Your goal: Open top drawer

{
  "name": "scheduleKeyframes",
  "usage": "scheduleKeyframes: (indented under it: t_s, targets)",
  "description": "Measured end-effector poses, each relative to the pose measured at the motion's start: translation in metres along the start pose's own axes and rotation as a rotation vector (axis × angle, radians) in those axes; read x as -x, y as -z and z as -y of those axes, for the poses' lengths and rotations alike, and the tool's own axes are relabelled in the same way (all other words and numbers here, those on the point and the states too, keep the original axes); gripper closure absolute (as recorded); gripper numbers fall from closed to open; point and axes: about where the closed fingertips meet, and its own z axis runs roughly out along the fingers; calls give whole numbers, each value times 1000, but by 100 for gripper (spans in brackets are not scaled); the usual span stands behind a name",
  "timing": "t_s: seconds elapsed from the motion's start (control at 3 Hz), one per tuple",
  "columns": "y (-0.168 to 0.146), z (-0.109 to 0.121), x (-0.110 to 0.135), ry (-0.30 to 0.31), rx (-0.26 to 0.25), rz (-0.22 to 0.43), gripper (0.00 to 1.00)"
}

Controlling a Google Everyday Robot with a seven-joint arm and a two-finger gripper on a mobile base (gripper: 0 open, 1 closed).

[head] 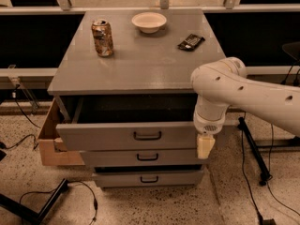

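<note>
The top drawer is the widest of three grey drawers and stands pulled out from the grey cabinet. Its small black bar handle sits at the centre of the front. Its inside is dark and hidden in shadow. My gripper hangs down at the end of the white arm, in front of the right part of the top drawer's front, well to the right of the handle. It holds nothing that I can see.
Two narrower drawers sit below, each out a little. On the cabinet top stand a soda can, a white bowl and a dark packet. A cardboard box sits at the left, a black stand at the right, cables on the floor.
</note>
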Motion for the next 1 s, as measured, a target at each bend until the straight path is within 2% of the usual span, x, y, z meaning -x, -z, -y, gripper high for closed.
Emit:
scheduleKeyframes:
  t_s: [0.33, 0.67, 1.0]
  targets:
    - [3, -14, -2, -4, 46, -16, 62]
    - [9, -14, -2, -4, 46, -16, 85]
    - [15, -14, -2, -4, 46, -16, 90]
